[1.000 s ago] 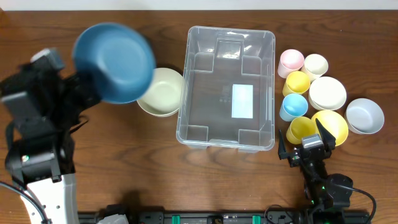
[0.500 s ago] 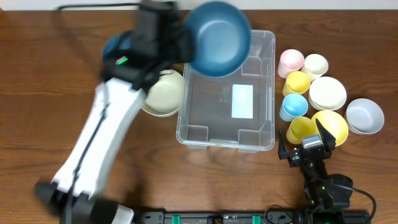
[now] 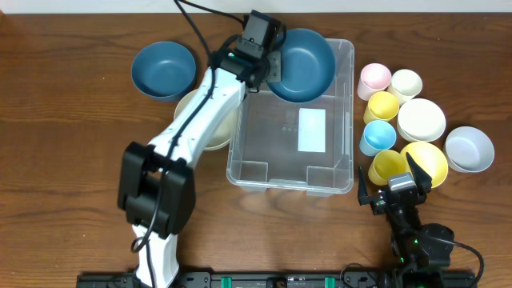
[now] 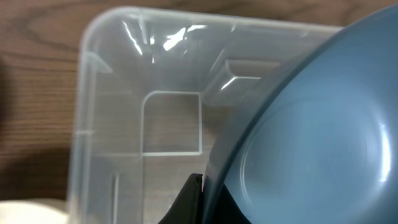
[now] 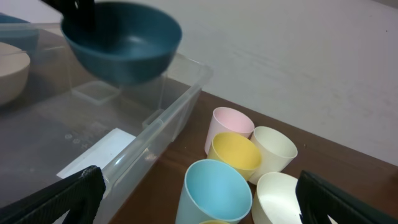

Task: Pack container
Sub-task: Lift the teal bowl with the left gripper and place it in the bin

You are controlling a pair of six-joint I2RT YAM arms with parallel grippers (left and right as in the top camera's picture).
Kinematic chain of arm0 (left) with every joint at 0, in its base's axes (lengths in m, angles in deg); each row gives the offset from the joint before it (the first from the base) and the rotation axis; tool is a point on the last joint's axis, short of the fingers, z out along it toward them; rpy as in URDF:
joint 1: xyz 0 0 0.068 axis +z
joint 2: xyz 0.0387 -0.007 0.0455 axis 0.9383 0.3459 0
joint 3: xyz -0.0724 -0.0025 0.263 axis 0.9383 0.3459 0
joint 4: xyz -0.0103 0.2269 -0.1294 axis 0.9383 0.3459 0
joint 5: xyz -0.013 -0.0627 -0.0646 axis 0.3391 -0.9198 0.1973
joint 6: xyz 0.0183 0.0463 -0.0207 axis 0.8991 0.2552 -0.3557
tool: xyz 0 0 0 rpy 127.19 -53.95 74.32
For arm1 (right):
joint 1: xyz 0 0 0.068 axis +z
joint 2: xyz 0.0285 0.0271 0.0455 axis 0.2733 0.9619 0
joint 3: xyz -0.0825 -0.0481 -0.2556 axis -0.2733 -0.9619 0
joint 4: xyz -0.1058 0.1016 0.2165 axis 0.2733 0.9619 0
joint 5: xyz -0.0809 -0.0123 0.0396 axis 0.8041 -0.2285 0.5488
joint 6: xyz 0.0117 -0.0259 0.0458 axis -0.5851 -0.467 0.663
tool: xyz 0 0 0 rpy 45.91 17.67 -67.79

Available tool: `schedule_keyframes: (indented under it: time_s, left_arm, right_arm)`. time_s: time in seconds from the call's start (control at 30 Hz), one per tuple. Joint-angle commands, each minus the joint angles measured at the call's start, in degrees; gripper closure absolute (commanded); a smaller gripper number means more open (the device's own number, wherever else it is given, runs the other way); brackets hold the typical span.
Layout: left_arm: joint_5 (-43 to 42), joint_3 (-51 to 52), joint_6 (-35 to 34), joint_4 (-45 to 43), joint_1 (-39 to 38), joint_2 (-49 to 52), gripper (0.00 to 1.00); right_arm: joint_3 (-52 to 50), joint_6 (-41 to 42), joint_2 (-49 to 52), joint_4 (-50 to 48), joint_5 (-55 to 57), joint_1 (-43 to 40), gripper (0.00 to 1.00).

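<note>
Your left tool [image 3: 270, 67] grips the blue bowl [image 3: 306, 53] by its rim above the container [image 3: 264, 132], at its 12 o'clock end; your right tool [image 3: 390, 178] gapes empty. Next, lower the bowl and let go.

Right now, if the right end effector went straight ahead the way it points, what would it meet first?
The nearest yellow cup is just ahead of the open right end effector, but height is unclear, so whether it would meet that cup or pass over it can't be told.

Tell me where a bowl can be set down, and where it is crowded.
Free: the container floor around its white label, and the table left of the cream bowl. Crowded: right of the container, where cups and bowls stand close together.
</note>
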Motion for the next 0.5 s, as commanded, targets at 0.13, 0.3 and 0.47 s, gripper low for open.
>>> schedule_keyframes:
  time_s: [0.13, 0.3, 0.47]
  left_arm:
    - [1.1, -1.9, -0.5, -2.6, 0.0, 4.1, 0.94]
    - [1.1, -1.9, -0.5, -2.8, -0.2, 5.5, 0.94]
    - [1.1, -1.9, -0.5, -2.8, -0.3, 5.9, 0.71]
  right_arm:
    - [-0.1, 1.0, -0.3, 0.2, -0.6, -0.4, 0.01]
    - [-0.1, 1.0, -0.3, 0.2, -0.6, -0.4, 0.01]
    - [-0.1, 1.0, -0.3, 0.2, -0.6, -0.4, 0.01]
